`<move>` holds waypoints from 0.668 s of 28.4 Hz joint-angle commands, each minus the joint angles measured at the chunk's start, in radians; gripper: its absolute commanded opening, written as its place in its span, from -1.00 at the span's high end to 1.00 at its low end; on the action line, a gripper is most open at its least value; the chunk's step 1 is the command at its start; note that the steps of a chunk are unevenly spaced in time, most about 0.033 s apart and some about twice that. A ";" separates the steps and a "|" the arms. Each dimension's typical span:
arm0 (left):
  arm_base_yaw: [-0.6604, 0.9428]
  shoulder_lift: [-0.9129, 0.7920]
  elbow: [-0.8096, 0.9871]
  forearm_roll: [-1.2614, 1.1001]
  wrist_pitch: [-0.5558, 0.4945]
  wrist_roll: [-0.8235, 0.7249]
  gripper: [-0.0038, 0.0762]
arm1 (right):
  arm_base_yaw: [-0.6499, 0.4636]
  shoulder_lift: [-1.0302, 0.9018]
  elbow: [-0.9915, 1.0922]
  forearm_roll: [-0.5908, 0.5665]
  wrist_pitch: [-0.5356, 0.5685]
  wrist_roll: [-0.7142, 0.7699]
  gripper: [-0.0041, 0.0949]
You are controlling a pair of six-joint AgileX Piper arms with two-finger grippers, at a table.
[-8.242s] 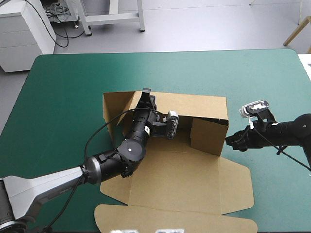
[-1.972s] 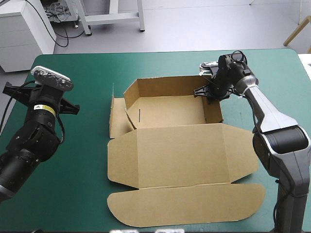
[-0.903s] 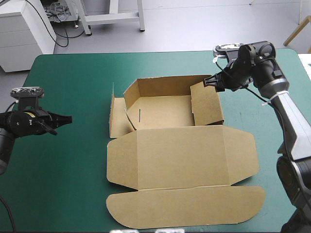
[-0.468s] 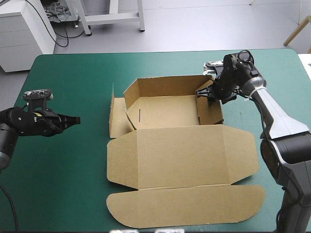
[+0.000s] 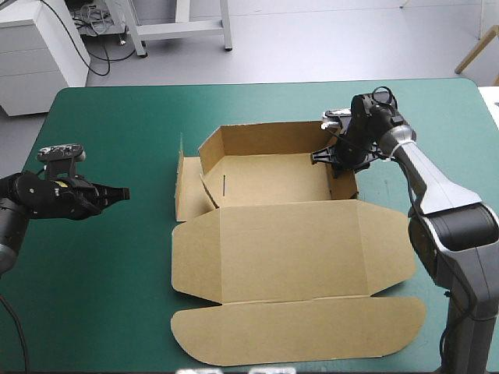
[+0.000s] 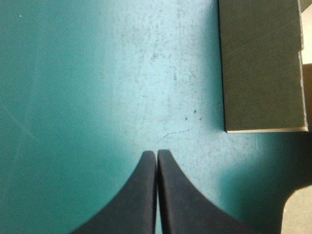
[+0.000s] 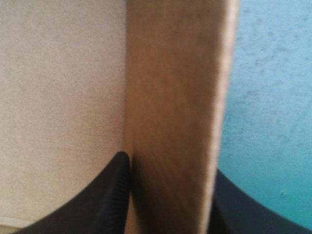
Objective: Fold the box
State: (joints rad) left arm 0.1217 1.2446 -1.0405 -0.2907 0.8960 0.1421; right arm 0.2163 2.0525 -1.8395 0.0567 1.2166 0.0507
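Showing a box (image 5: 265, 175) of cut brown board sitting mid-table on the teal-green cover (image 5: 117, 273), standing as an open tray with its far wall and right side wall (image 5: 344, 181) raised. Spreading its broad lid (image 5: 288, 249) flat toward the table's near edge. Leaving the left flap (image 5: 187, 195) turned outward beside the tray, untucked; not telling whether flat or tilted.

Holding the right gripper (image 5: 330, 158) at the far end of the right side wall, with the arm entering from the right. Straddling that wall in the right wrist view, with one black finger (image 7: 114, 195) on the tray's inner side and the other on the outer side over the cover, closing on the board but not yet pinching it.

Hovering the left gripper (image 5: 117, 192) well left of the box, near the table's left edge, touching nothing. Pressing its two fingers (image 6: 146, 195) together into one pointed arch over bare cover, with the left flap lying ahead and off to one side.
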 commanded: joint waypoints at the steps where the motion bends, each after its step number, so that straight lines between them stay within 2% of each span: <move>1: 0.000 -0.022 -0.031 -0.035 -0.037 0.000 0.93 | -0.002 -0.053 -0.024 0.003 -0.012 -0.017 0.89; 4: 0.000 -0.022 -0.031 -0.035 -0.037 0.002 0.92 | -0.002 -0.053 -0.026 0.003 -0.012 -0.019 0.95; 6: -0.002 -0.022 -0.031 -0.035 -0.037 0.056 0.89 | -0.002 -0.055 -0.026 0.003 -0.012 -0.019 0.96; 9: -0.001 -0.022 -0.031 -0.035 -0.037 0.101 0.67 | -0.002 -0.062 -0.026 0.003 -0.012 -0.019 0.96; 11: -0.001 -0.022 -0.031 -0.047 -0.037 0.101 0.40 | -0.002 -0.070 -0.028 0.003 -0.012 -0.019 0.96; 13: -0.001 -0.022 -0.031 -0.066 -0.039 0.101 0.04 | -0.011 -0.085 -0.028 0.003 -0.012 -0.019 0.96; 14: -0.001 -0.022 -0.031 -0.071 -0.042 0.101 -0.16 | -0.016 -0.090 -0.028 0.006 -0.012 -0.019 0.96; 15: -0.001 -0.020 -0.031 -0.083 -0.046 0.101 -0.47 | -0.037 -0.110 -0.028 0.032 -0.012 -0.023 0.96; 17: -0.001 -0.020 -0.029 -0.103 -0.061 0.101 -0.68 | -0.067 -0.134 -0.028 0.085 -0.012 -0.040 0.96; 19: -0.001 -0.019 -0.028 -0.127 -0.071 0.095 -0.73 | -0.103 -0.167 -0.028 0.141 -0.012 -0.064 0.96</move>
State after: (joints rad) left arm 0.1217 1.2446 -1.0405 -0.3573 0.8778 0.2422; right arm 0.1641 1.9993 -1.8392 0.1112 1.2108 0.0214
